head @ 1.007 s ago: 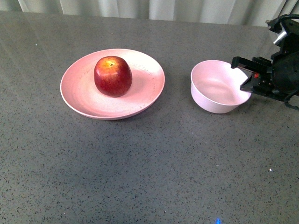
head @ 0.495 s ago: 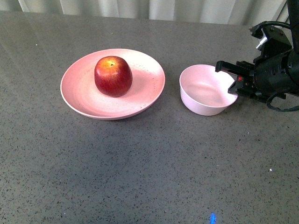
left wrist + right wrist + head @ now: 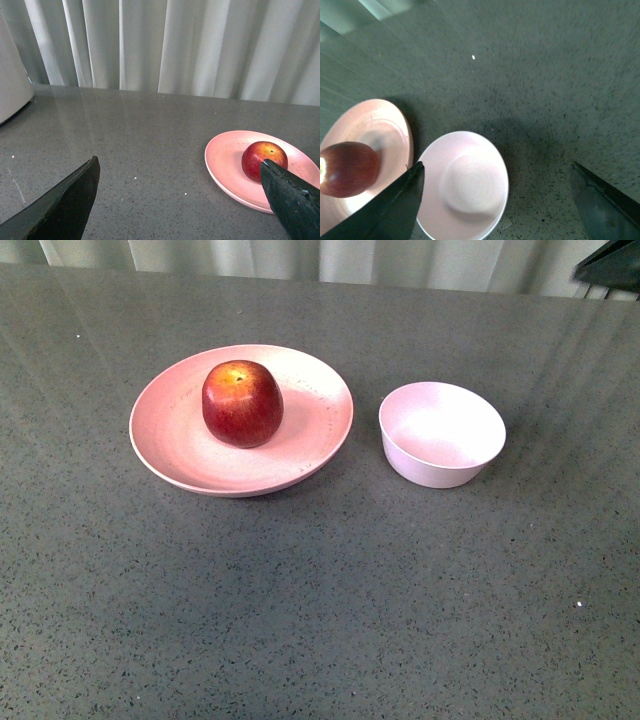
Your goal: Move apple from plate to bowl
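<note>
1. Apple rests on plate; bowl stands empty at its 3 o'clock.
2. Apple likely firm, waxy, fairly heavy; grip across its widest girth.
3. Left gripper and right gripper: jaws apart, holding nothing.

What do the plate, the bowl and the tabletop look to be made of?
Plate: matte salmon-pink, probably plastic or melamine; dull sheen, faint concentric rings. Bowl: pale pink, same matte look, likely similar. Tabletop: grey speckled stone or laminate, semi-gloss; pale reflections near its far edge.

Left tool spread, right tool seemingly spread
</note>
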You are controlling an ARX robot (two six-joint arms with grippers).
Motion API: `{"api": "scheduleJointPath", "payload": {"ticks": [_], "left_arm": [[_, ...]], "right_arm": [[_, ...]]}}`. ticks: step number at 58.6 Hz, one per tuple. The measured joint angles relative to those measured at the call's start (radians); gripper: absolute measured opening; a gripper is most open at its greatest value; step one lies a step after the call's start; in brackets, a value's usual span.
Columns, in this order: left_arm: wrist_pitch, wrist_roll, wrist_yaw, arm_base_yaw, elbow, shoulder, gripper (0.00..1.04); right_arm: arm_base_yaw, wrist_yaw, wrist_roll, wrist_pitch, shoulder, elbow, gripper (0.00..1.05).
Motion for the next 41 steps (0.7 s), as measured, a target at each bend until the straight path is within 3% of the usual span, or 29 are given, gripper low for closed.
{"api": "scheduleJointPath", "payload": {"ticks": [4,10,15,28,41], "left_arm": [[0.0,0.0,0.0,0.0,0.0,0.0,0.96],[0.0,0.0,0.0,0.0,0.0,0.0,0.96],[0.0,0.0,0.0,0.0,0.0,0.0,0.96],[0.0,0.0,0.0,0.0,0.0,0.0,0.96],[0.0,0.0,0.0,0.0,0.0,0.0,0.96]], "right_arm": [[-0.023,0.151,-0.108,0.249,-0.096,-0.127,0.85],[-0.066,0.196,-0.232,0.48,-0.193,-0.266,0.69],[-0.076,0.2,-0.284,0.528,-0.252,-0.344,0.55],[-0.075,0.196,-0.327,0.518,-0.43,-0.529,0.02],[-0.075,0.197,-0.332,0.451,-0.575,-0.617,0.02]]}}
